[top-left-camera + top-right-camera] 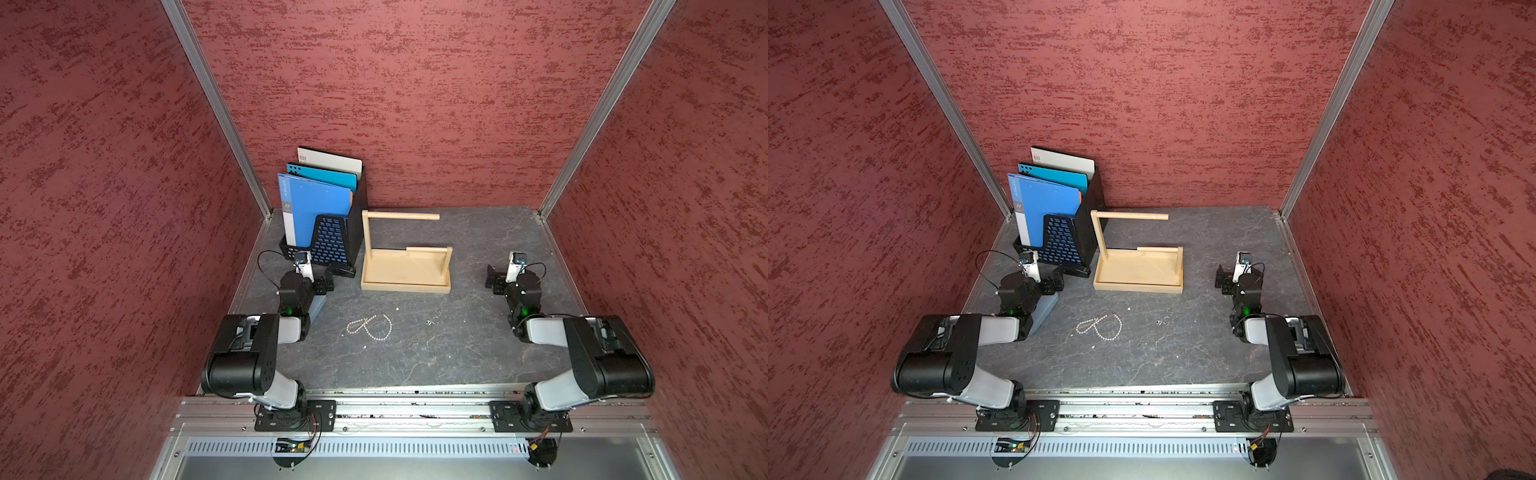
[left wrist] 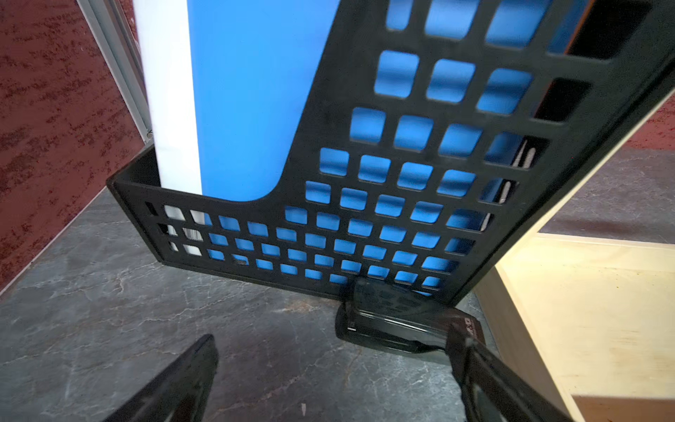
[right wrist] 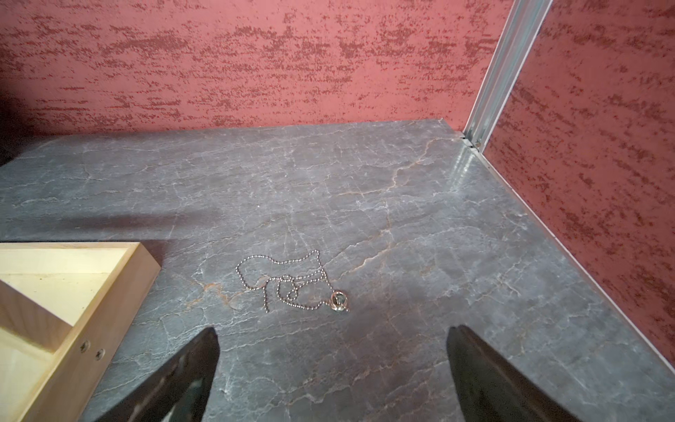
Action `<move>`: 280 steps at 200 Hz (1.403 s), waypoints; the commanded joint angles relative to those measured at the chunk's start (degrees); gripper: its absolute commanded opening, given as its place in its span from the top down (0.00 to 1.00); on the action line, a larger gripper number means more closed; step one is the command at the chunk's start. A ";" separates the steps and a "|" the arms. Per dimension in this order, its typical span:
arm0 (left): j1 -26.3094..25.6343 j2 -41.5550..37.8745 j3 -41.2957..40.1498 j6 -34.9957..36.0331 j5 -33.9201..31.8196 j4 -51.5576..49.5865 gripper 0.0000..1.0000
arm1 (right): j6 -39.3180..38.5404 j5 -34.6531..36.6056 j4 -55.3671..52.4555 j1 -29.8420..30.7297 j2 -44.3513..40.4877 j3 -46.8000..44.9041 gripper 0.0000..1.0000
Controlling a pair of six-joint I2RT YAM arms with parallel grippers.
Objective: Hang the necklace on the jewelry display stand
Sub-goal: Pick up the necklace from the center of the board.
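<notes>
Step in hand: first reach, nothing picked up. Left gripper [image 1: 328, 283] and right gripper [image 3: 332, 332] both stand with jaws wide apart and empty. Pale bead necklace [image 1: 370, 328] lies looped flat on the table [image 1: 415, 361], low centre in both top views, well apart from both grippers. A finer ball chain [image 3: 292, 283] with a ring pendant lies just ahead of the right gripper; which one is meant, cannot tell.

Judgement: pinch one strand from above and lift high so the loop opens before threading it over the free end of the long dowel arm [image 1: 401, 215] of the jewelry display stand [image 1: 405, 287], frame centre.

Obstacles: black file rack [image 1: 328, 241] touching the stand's left side, and a small black object [image 2: 387, 321] at its foot, crowding the left gripper.
</notes>
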 commanded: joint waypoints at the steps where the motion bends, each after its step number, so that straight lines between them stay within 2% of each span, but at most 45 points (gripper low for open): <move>1: -2.49 -5.84 3.10 2.47 -6.53 -7.33 0.01 | -0.14 -0.35 -9.75 -0.18 -7.59 4.24 0.01; 11: -3.10 -9.04 4.81 2.10 -8.76 -12.57 0.01 | 1.02 -0.12 -13.48 -0.18 -10.20 5.97 0.01; 25: -3.10 -13.52 8.53 -2.60 -13.39 -21.73 0.00 | 5.11 0.24 -20.15 -0.17 -14.11 9.46 0.01; 48: -1.73 -20.53 16.17 -13.34 -21.02 -40.81 0.01 | 15.49 2.81 -42.74 -0.18 -17.92 21.46 0.01; 72: 0.72 -26.18 23.26 -18.37 -13.10 -59.71 0.01 | 17.05 -1.43 -56.37 -0.18 -18.46 32.03 0.01; 83: 0.27 -28.67 23.54 -20.45 -10.00 -62.93 0.01 | 15.18 -3.82 -59.42 -0.18 -19.05 34.55 0.01; 102: -0.09 -32.93 20.22 -31.78 -9.67 -66.61 0.01 | 18.61 -3.78 -61.15 -0.17 -20.31 35.59 0.01; 116: -0.45 -35.35 17.96 -37.14 -7.61 -70.32 0.01 | 22.43 -2.23 -69.28 -0.18 -18.02 40.03 0.01; 133: -5.07 -37.53 16.21 -38.59 -7.21 -73.39 0.00 | 24.83 -3.32 -81.12 0.43 -13.13 45.35 0.01; 154: -16.79 -38.62 15.88 -38.70 -13.72 -77.25 0.00 | 26.46 -5.05 -88.07 3.31 -9.55 46.99 0.01; 183: -32.26 -35.08 16.08 -40.41 -20.38 -75.82 0.00 | 30.31 -8.27 -87.98 6.75 -8.19 42.36 0.03; 204: -40.19 -27.06 18.82 -39.14 -20.87 -71.65 0.00 | 34.44 -9.90 -87.99 8.88 -6.89 40.17 0.05; 226: -46.33 -16.13 25.72 -34.07 -18.41 -69.00 0.01 | 37.31 -12.49 -87.16 13.09 -4.68 39.54 0.07; 251: -51.60 -5.36 34.57 -30.74 -21.75 -71.67 0.01 | 39.40 -12.26 -86.89 18.20 -1.18 39.04 0.10; 280: -53.50 -0.51 38.62 -29.60 -22.37 -73.76 0.00 | 43.87 -21.77 -80.99 19.23 2.55 36.15 0.25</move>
